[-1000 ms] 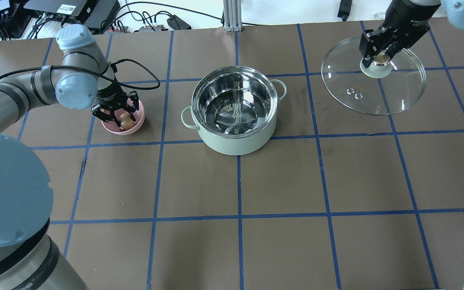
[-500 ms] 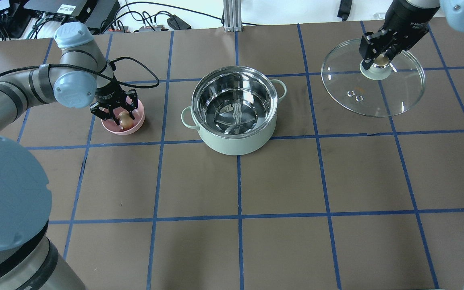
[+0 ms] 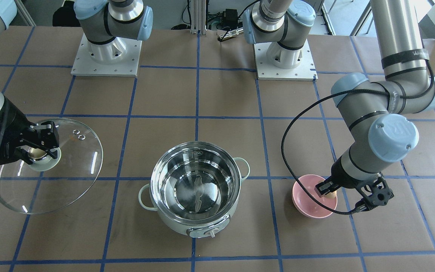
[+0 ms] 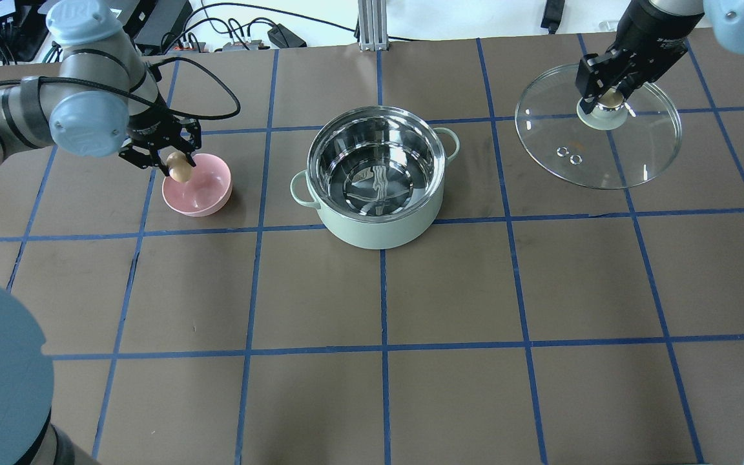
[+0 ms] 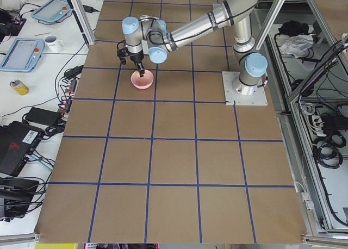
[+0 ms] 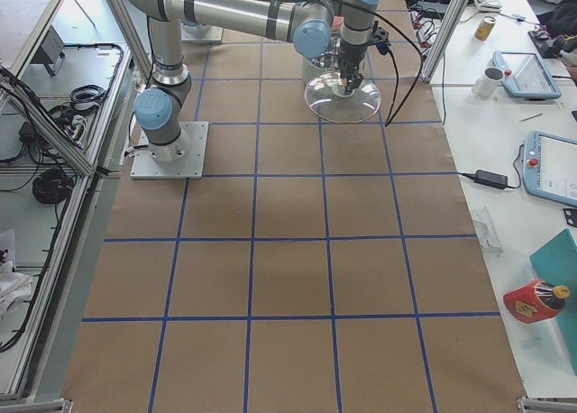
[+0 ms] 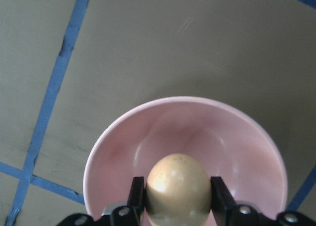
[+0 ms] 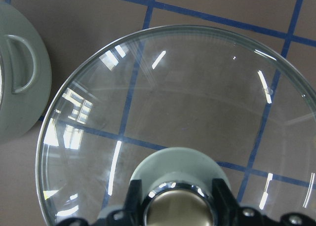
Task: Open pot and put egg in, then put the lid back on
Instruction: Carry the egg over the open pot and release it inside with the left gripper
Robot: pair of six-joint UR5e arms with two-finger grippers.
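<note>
The mint-green pot (image 4: 375, 177) stands open mid-table, its steel inside empty; it also shows in the front view (image 3: 195, 189). My left gripper (image 4: 178, 166) is shut on the tan egg (image 4: 180, 169) and holds it above the pink bowl (image 4: 199, 188). The left wrist view shows the egg (image 7: 178, 186) between the fingers over the bowl (image 7: 247, 152). My right gripper (image 4: 609, 97) is shut on the knob of the glass lid (image 4: 630, 148), held off to the pot's right. The lid (image 8: 197, 102) fills the right wrist view.
The pot's handle (image 8: 22, 63) shows at the right wrist view's left edge. The brown table has blue grid tape (image 4: 382, 290). Cables and electronics (image 4: 120, 19) lie beyond the table's far edge. Both arm bases (image 3: 106, 53) stand at the robot's side.
My left gripper has lifted the egg out of the pink bowl and moved up and slightly left. The right gripper still holds the lid in nearly the same place.
</note>
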